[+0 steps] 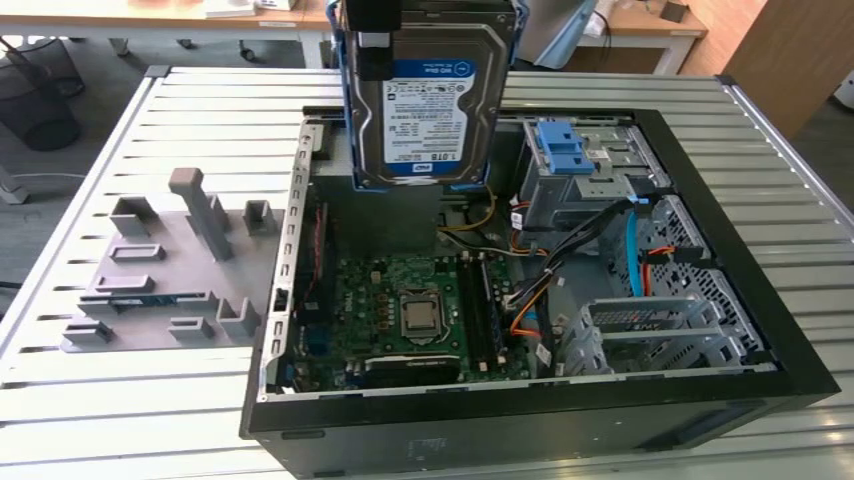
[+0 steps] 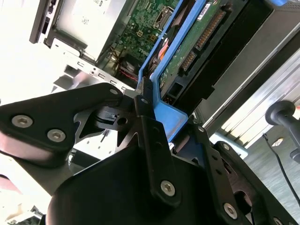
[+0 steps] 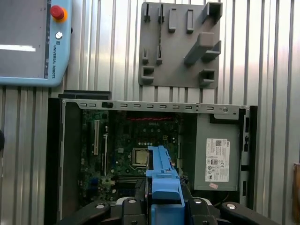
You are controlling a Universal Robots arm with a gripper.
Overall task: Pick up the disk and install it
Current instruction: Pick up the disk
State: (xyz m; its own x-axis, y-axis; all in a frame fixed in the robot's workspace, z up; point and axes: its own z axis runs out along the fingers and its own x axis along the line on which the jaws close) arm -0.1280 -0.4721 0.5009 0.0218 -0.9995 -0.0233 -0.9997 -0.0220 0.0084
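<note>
The disk (image 1: 427, 100) hangs upright above the far end of the open computer case (image 1: 747, 250), its white and blue label facing the exterior view. A blue carrier frame edges it. My gripper (image 2: 152, 115) is shut on that blue frame, holding the disk by one end; the disk's green circuit board side (image 2: 197, 42) shows in the second wrist view. In the first wrist view the blue frame (image 3: 164, 183) sticks out between my gripper's black fingers (image 3: 126, 206), over the motherboard (image 3: 136, 150).
A grey metal drive bay with a blue latch bracket (image 1: 567, 150) sits at the case's far right in the exterior view. The grey power supply (image 3: 218, 159) is inside the case. A grey fixture plate (image 1: 160, 270) lies beside the case. A teach pendant (image 3: 33, 42) rests on the slatted table.
</note>
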